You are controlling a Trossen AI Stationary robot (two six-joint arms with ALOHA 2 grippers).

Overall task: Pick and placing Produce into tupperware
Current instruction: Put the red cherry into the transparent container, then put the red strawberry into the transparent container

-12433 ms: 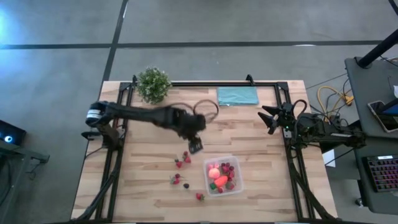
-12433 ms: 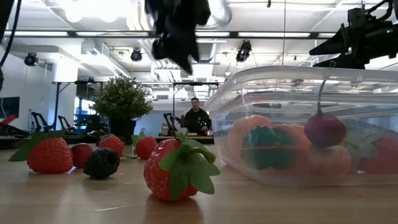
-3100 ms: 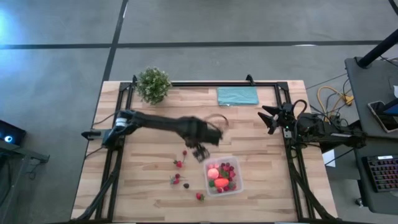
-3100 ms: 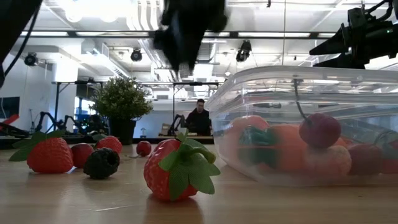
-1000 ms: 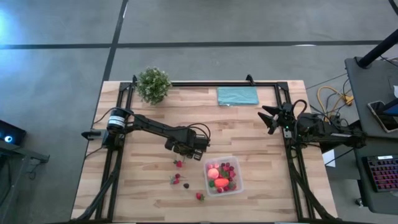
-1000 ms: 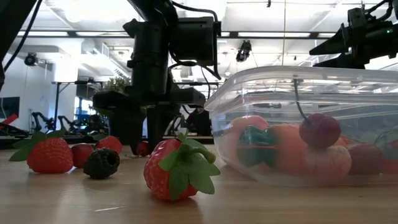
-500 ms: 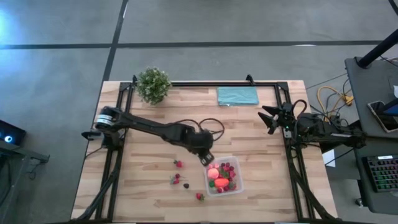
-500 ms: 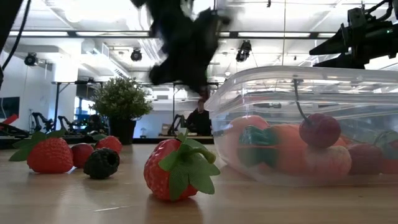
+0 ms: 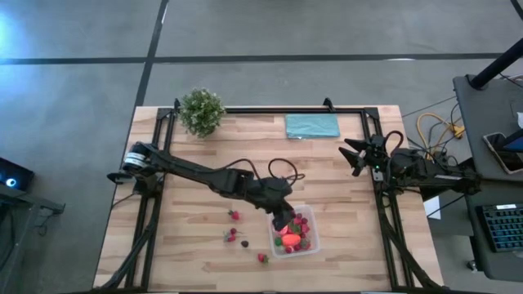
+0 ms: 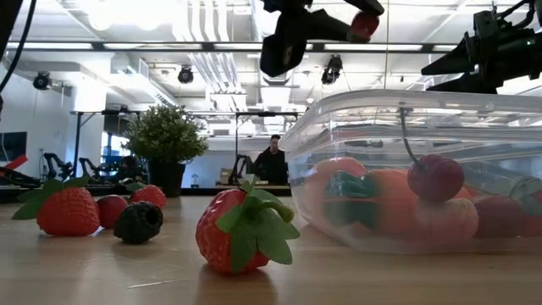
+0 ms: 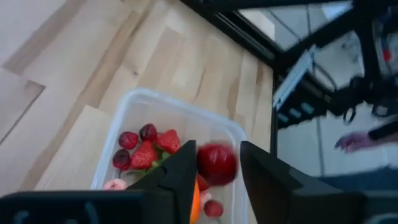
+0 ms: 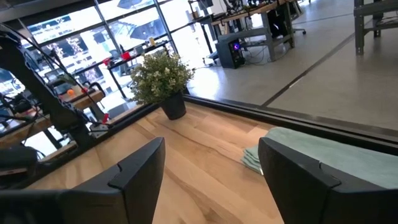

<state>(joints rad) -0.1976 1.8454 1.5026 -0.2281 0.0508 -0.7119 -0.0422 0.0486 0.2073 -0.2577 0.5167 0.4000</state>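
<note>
Above tub: left gripper pinching red fruit. Risk: early release, fruit bounces onto worktop. Right gripper spread wide, empty.

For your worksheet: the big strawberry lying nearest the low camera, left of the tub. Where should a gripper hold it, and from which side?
Grip the strawberry across its red body, coming from above. It lies on its side with the green leaves toward the tub, so the jaws should close below the leaves, on its broadest bare part.
</note>
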